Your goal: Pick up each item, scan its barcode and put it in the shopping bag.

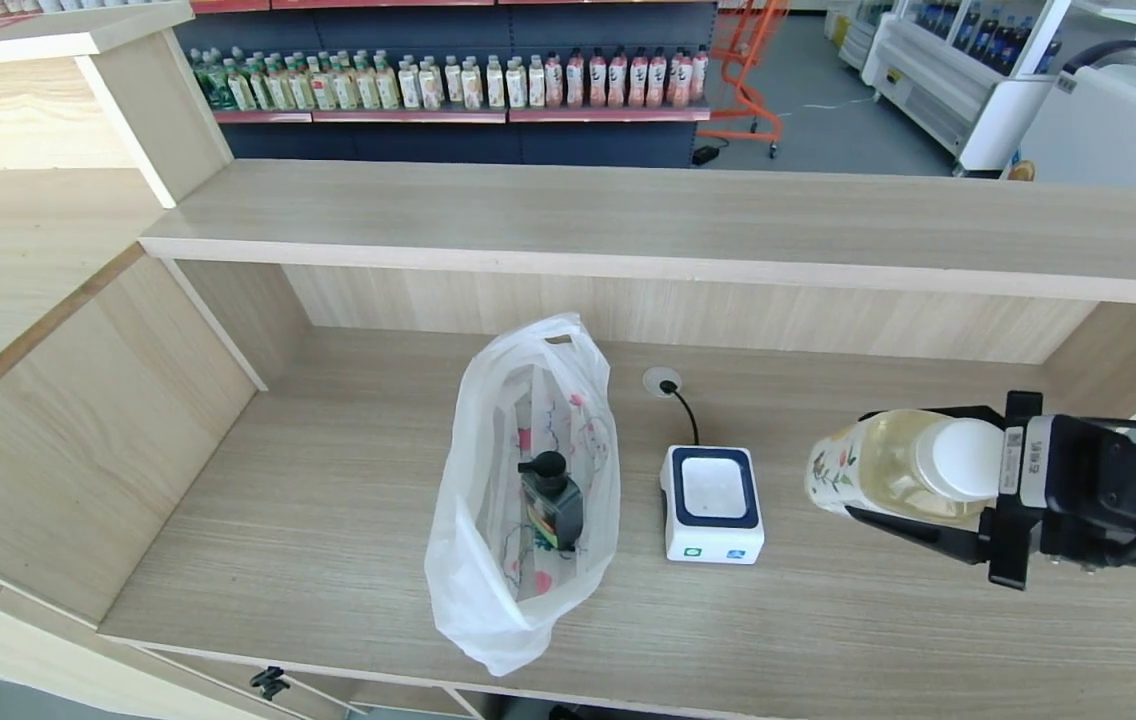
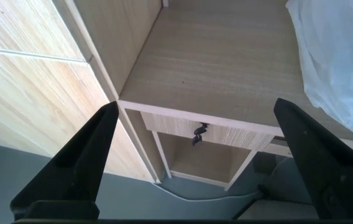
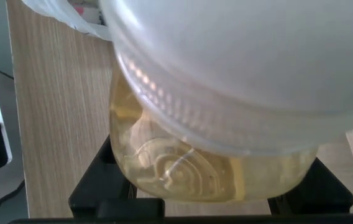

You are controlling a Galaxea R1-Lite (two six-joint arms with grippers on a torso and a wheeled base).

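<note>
Bottle (image 1: 903,466) in right gripper (image 1: 860,463), clear of scanner (image 1: 713,502)

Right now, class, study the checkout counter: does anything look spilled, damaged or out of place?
Nothing spilled or damaged. The drink bottle lies sideways in the right tool, cap on, beside the scanner; the bag slumps open with a pump bottle inside.

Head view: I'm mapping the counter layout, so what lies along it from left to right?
Shopping bag → scanner → yellowish bottle held in the right gripper.
</note>
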